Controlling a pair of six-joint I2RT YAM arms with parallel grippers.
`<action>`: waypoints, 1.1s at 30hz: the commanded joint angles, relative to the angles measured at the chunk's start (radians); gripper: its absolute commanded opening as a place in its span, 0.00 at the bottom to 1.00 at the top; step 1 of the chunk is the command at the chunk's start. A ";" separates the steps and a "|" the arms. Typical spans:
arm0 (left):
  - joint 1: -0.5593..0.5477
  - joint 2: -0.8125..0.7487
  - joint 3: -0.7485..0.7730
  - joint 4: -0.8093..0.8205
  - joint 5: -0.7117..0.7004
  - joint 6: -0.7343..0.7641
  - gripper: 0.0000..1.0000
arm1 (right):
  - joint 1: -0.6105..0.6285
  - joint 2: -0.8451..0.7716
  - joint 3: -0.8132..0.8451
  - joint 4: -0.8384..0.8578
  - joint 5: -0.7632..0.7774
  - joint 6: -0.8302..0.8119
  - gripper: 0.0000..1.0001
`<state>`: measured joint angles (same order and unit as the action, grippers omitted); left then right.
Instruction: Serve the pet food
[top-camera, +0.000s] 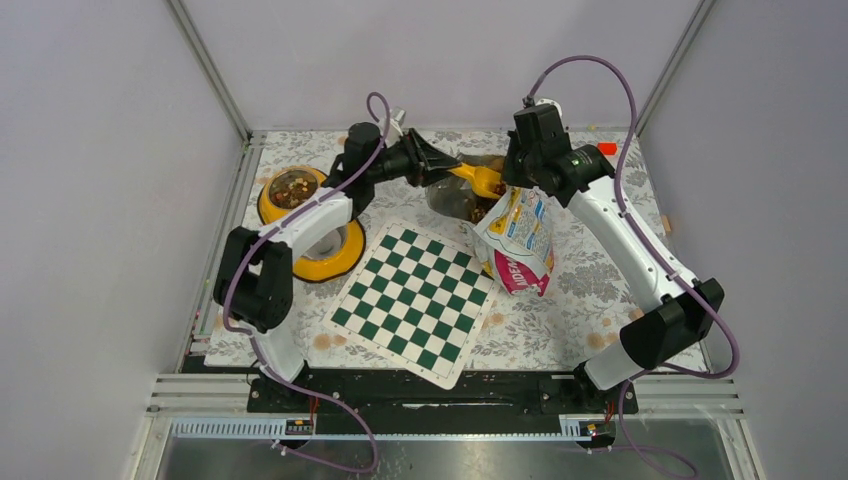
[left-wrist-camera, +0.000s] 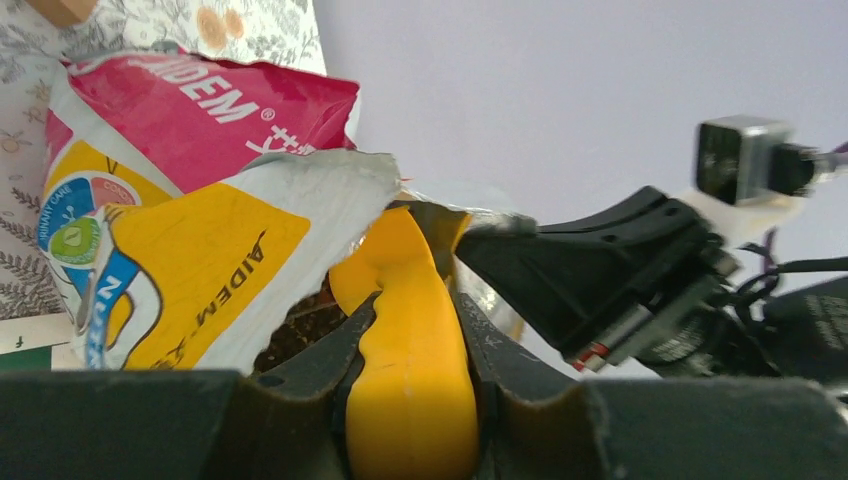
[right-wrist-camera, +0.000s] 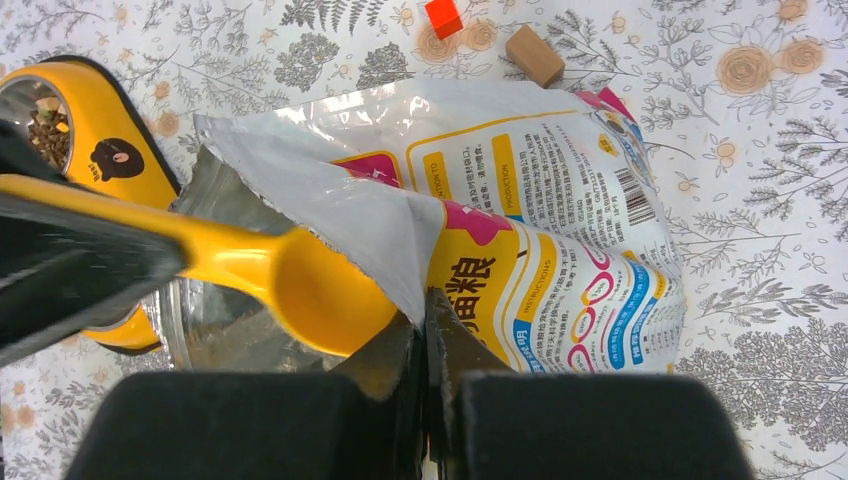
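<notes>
The pet food bag, white, yellow and pink, stands torn open behind the chequered mat. My right gripper is shut on the bag's torn top edge and holds the bag open. My left gripper is shut on the handle of a yellow scoop. The scoop's bowl sits at the bag's mouth, with some kibble showing at its tip. Dark pet food shows inside the bag. More pet food lies in the yellow feeder's bowl at the left.
A yellow double feeder sits left of the green-and-white chequered mat. A red cube and a tan wooden block lie behind the bag.
</notes>
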<state>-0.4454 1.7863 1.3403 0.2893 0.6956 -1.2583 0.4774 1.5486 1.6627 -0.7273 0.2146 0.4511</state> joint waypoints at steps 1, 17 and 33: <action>0.045 -0.123 0.000 0.120 0.042 -0.069 0.00 | -0.014 -0.058 0.025 0.113 0.031 0.034 0.00; 0.156 -0.230 -0.046 0.071 0.082 -0.028 0.00 | -0.063 -0.070 0.004 0.113 0.016 0.054 0.00; 0.278 -0.296 -0.229 0.498 0.267 -0.257 0.00 | -0.083 -0.076 -0.004 0.114 0.020 0.059 0.00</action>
<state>-0.2066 1.5475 1.1461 0.4969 0.8745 -1.3796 0.4042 1.5211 1.6444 -0.7345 0.2199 0.4812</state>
